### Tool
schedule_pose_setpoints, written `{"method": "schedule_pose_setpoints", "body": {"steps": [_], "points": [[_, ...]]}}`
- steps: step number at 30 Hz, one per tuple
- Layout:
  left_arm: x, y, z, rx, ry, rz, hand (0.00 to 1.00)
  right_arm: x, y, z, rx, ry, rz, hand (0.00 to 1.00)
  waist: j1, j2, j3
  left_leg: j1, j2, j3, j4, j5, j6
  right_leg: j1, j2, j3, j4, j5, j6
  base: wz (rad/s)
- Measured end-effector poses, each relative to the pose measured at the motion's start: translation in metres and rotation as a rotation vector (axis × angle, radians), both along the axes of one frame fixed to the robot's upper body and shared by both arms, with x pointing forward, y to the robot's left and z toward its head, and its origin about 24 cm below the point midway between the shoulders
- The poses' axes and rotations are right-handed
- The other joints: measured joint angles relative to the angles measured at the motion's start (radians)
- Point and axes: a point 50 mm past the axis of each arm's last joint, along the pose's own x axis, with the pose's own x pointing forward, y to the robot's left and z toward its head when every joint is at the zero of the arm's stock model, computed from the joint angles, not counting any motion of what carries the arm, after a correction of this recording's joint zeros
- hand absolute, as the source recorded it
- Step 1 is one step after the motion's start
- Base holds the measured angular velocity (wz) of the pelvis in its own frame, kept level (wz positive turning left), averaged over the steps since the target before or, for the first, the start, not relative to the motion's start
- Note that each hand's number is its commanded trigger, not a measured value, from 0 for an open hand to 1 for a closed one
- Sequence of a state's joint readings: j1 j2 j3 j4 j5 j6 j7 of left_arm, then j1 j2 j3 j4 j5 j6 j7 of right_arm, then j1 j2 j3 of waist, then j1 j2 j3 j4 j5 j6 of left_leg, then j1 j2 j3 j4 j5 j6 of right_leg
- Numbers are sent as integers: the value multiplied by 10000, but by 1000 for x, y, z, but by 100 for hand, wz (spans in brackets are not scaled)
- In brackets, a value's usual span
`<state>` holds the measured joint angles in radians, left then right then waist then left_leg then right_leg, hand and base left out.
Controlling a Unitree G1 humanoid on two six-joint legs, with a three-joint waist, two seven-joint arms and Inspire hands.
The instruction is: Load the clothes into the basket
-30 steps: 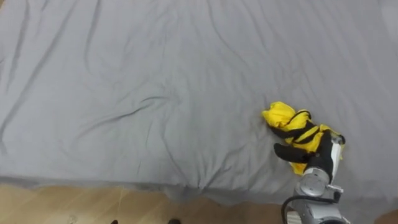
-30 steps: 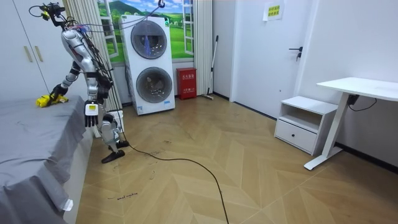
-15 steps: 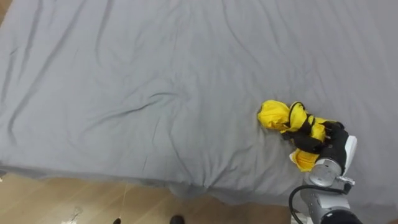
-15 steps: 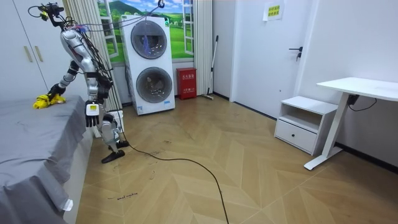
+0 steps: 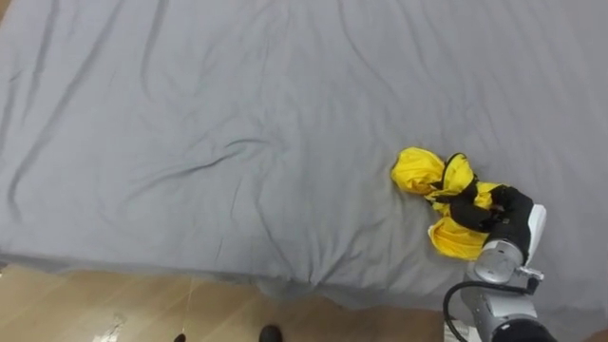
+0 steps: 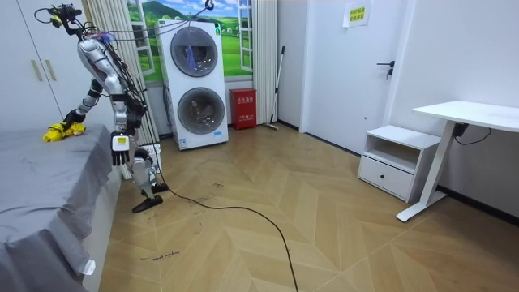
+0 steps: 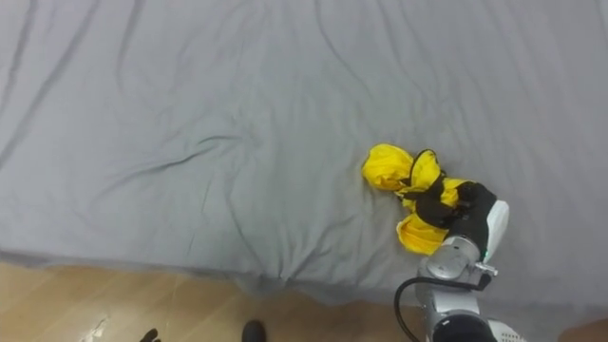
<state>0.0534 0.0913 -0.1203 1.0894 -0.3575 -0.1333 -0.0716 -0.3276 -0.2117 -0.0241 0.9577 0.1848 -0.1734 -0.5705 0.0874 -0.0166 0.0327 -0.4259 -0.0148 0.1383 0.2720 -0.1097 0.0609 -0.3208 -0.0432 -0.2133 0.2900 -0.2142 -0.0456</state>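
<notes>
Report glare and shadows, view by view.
Left eye view: the grey sheet is evenly lit, soft shadows in its creases, none hiding the yellow garment in the right hand. Room view: a pale sheen on the wooden floor; no harsh glare.

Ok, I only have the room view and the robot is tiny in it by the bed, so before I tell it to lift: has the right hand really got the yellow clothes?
Observer: Yes. In the left eye view the right hand has its dark fingers curled round the yellow clothes.
Operator: Where on the bundle?
Observer: Around its middle. One yellow lump sticks out to the hand's left, and another lies toward the near edge of the grey sheet.
Operator: Is the sheet caught in the grip too?
Observer: It is wrinkled beside the bundle but, as far as I can tell, not gathered into the fingers.
</notes>
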Motion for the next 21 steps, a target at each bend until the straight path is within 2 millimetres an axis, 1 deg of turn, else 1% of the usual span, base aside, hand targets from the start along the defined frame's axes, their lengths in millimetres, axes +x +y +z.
{"method": "schedule_pose_setpoints", "body": {"steps": [4,7,9,10,12,13,14,15,16,18,19,20,21], "points": [[0,2,0,42,19,6,0,1,-4,4,-86,-130,71,100,-73,-26,-15,44,1,24,-45,10,-12,12,0,22,12,1,0,0],[-3,2,-1,64,105,12,0,0,-7,7,-149,-332,124,100,-164,-70,-27,401,-16,55,-196,16,-21,291,-8,46,-6,3,2,-2],[-14,5,-3,120,330,118,0,0,-7,9,-155,-481,244,100,-318,-171,-73,925,-16,188,-400,17,-24,688,-7,121,-40,2,2,-12],[-15,6,-3,140,358,140,0,0,-7,11,-180,-566,255,100,-372,-195,-70,1021,-16,226,-414,17,-24,781,-6,148,-62,2,2,-9],[-20,12,-3,361,499,221,0,-2,-7,18,-218,-1049,356,100,-641,-318,-138,1359,-29,250,-517,17,-27,1146,5,189,-251,2,3,-6],[-22,13,-4,420,561,250,0,-4,-7,19,-208,-1147,367,100,-712,-355,-169,1456,-35,247,-537,17,-28,1246,7,209,-300,2,3,-7],[-25,14,-4,472,641,300,0,-9,-10,23,-179,-1437,330,100,-808,-398,-214,1668,-38,303,-602,14,-31,1389,14,315,-417,7,13,-21],[-29,16,-4,510,683,394,0,-13,-13,27,-153,-1741,320,100,-816,-449,-261,1867,-32,459,-670,10,-38,1565,29,475,-573,-1,31,-29],[-30,17,-4,505,704,491,0,-15,-15,31,-116,-1935,279,100,-843,-453,-263,1963,-21,513,-692,0,-50,1672,47,495,-689,20,54,-24],[-40,22,-4,585,851,780,0,-32,-24,37,-80,-2394,-15,100,-1104,-447,-284,2553,-41,529,-815,-29,-86,2363,95,613,-1060,83,88,-6],[-43,23,-5,612,915,876,0,-36,-26,37,-110,-2437,-79,100,-1105,-454,-294,2722,-42,544,-853,-48,-106,2503,98,669,-1084,84,90,-22],[-46,25,-5,657,955,1028,0,-41,-28,41,-188,-2604,-158,100,-1159,-442,-299,2985,-32,692,-863,-100,-127,2716,113,751,-1097,82,93,-33],[-47,26,-5,772,986,1070,0,-44,-30,45,-259,-2801,-186,100,-1320,-407,-319,3161,-12,795,-865,-145,-134,2854,129,813,-1092,82,93,-29]]}}
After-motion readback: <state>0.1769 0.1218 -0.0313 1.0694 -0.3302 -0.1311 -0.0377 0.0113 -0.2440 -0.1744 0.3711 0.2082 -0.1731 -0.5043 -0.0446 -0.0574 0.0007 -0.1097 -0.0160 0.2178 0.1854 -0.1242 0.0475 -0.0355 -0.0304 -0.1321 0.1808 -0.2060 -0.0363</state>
